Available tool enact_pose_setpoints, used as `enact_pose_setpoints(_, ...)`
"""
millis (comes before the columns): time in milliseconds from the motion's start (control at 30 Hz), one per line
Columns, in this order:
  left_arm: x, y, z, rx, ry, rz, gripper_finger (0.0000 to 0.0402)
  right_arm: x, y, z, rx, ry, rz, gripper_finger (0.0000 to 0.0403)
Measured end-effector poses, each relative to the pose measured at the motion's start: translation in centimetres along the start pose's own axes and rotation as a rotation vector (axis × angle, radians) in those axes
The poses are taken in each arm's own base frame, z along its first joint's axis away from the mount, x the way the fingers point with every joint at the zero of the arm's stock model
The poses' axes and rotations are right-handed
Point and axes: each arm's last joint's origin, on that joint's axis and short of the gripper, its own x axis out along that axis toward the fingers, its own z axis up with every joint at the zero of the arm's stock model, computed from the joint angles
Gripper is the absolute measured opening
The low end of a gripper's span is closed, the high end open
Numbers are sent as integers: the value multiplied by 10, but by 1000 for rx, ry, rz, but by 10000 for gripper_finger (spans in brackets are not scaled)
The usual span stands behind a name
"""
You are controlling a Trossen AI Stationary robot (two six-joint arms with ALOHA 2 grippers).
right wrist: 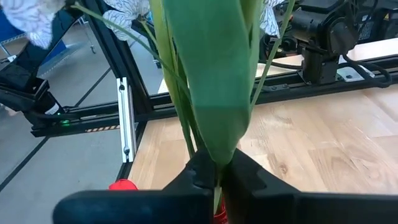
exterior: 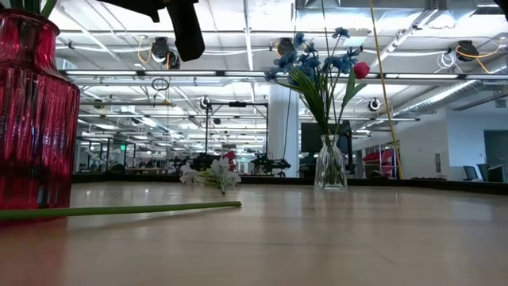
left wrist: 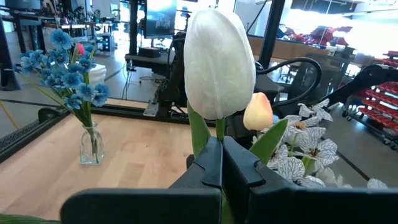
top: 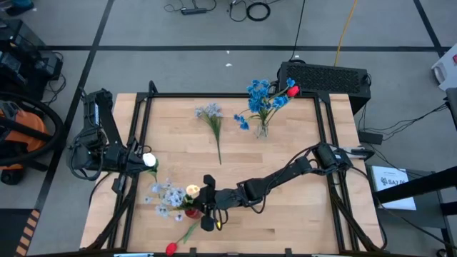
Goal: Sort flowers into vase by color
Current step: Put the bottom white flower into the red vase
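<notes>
The left hand (left wrist: 221,163) is clenched on the stem of a white tulip (left wrist: 217,62), whose bud stands upright just above the fingers; in the overhead view this hand (top: 140,163) sits at the desk's (top: 285,221) left edge with the white bud (top: 149,160) at its tip. The right hand (right wrist: 216,177) is clenched on a bundle of green stems and a broad leaf (right wrist: 214,74) that rise straight up from between its fingers, and a red vase (right wrist: 220,216) shows directly below them. From above, this hand (top: 208,202) reaches across the desk to the red vase (top: 191,210), with pale blue-white flowers (top: 166,195) and a cream bud (top: 192,190) just beside it on its far side from the arm. A red tulip (top: 171,248) lies loose on the desk near this hand, toward the front edge, and a pale blue-white spray (top: 209,112) lies well apart from both hands, near a clear glass vase (top: 262,130) holding blue flowers (top: 258,93) and one red bud (top: 292,91). These flowers look light, with thin stems that probably bend and spring back, so a firm pinch low on the stem, clear of the leaves and blooms, seems the safest hold; the petals would likely crush or slip. The red vase (exterior: 36,119) looks heavier and stable, yet tall stems could tip it if pulled sideways.
</notes>
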Motion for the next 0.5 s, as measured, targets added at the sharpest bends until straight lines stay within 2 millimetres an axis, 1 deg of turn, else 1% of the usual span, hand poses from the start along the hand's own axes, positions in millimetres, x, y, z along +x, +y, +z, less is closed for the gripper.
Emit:
enact_pose_setpoints(200, 0, 0, 0, -3, -1, 0, 0, -2, 5, 0, -17, -37, -78, 3)
enact_pose_setpoints(333, 0, 0, 0, -4, -1, -1, 0, -4, 9, -1, -28, -42, -84, 2)
enact_pose_setpoints(433, 0, 0, 1, -9, -4, -1, 0, -6, 13, -1, -33, -70, -145, 1)
enact_pose_setpoints(500, 0, 0, 2, -14, -6, -2, 0, -11, 18, 3, -52, -87, -182, 1)
